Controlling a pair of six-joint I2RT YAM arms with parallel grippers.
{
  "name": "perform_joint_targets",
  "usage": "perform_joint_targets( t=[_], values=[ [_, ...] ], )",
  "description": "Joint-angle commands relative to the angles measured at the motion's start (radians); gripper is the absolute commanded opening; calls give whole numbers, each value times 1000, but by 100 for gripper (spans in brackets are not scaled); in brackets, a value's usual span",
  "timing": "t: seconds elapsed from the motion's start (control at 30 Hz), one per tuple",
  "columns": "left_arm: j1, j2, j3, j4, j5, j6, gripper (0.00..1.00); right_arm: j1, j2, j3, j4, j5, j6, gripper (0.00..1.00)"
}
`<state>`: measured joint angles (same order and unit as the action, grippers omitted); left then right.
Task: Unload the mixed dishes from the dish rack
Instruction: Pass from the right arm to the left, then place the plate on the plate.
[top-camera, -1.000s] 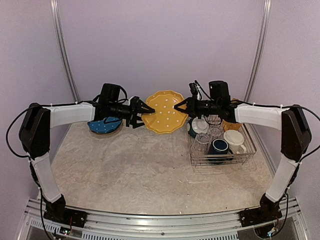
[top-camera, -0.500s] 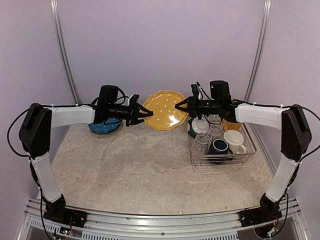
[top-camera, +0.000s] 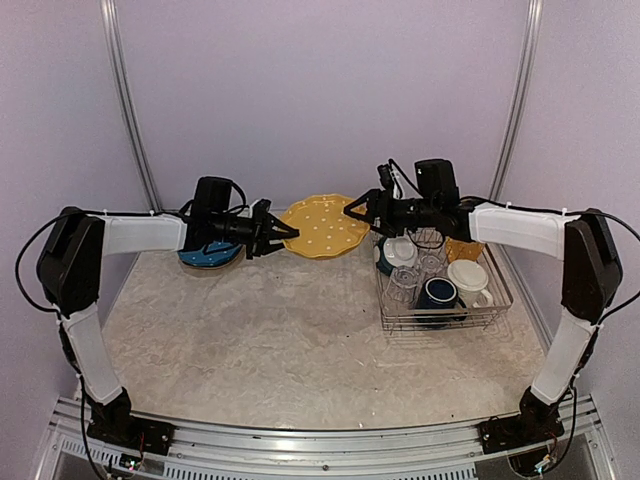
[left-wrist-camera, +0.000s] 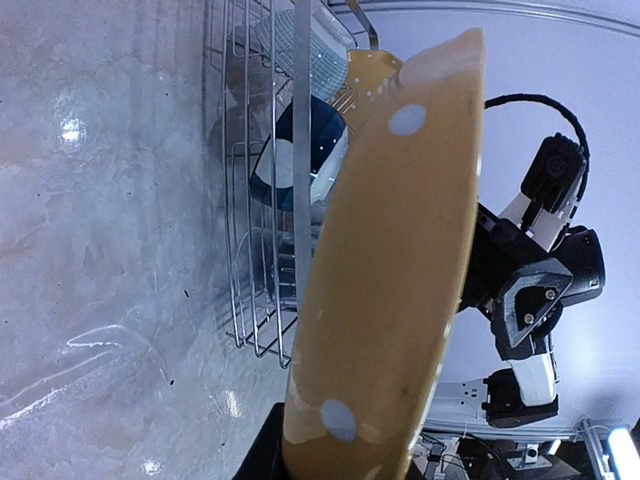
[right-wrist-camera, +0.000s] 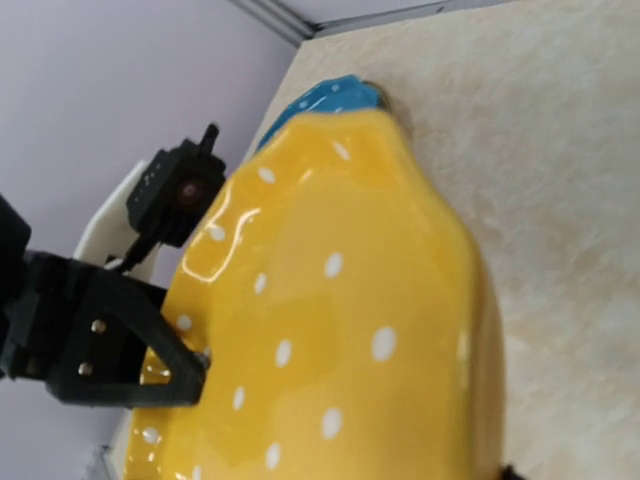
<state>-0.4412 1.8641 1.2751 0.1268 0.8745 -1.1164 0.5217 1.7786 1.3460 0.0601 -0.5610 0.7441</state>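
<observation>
The yellow plate (top-camera: 322, 226) has tipped flatter, up in the air, your left gripper (top-camera: 286, 232) pinching its rim and right gripper (top-camera: 353, 212) spread apart, so carry it slowly to the blue plate (top-camera: 207, 258).

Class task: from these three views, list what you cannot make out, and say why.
Blue plate: top view, mostly under the left arm; right wrist view, only a sliver past the yellow plate.
Dish rack contents: left wrist view, largely behind the yellow plate.
Glasses: top view, too small and clear to count.
Left claw grip: left wrist view, cut off at the bottom edge.
</observation>
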Motion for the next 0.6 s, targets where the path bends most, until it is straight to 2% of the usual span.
perform_joint_targets(
  t=[0.0,0.17,0.3,0.43,0.57],
  values=[
    [38,-59,-21,-7,-30,-4,0,4,-6,75,-43,67,-95,77],
    [88,-99,-51,-67,-59,42,0,4,-7,152,-238,226,-230,85],
    [149,-148,-62,-180,-107,121,0,4,-19,203,-391,406,-332,87],
    [232,-206,-76,-304,-174,209,0,4,-66,205,-471,545,-401,88],
    [325,-253,-102,-358,-215,254,0,1,-111,188,-516,664,-442,89]
  ],
)
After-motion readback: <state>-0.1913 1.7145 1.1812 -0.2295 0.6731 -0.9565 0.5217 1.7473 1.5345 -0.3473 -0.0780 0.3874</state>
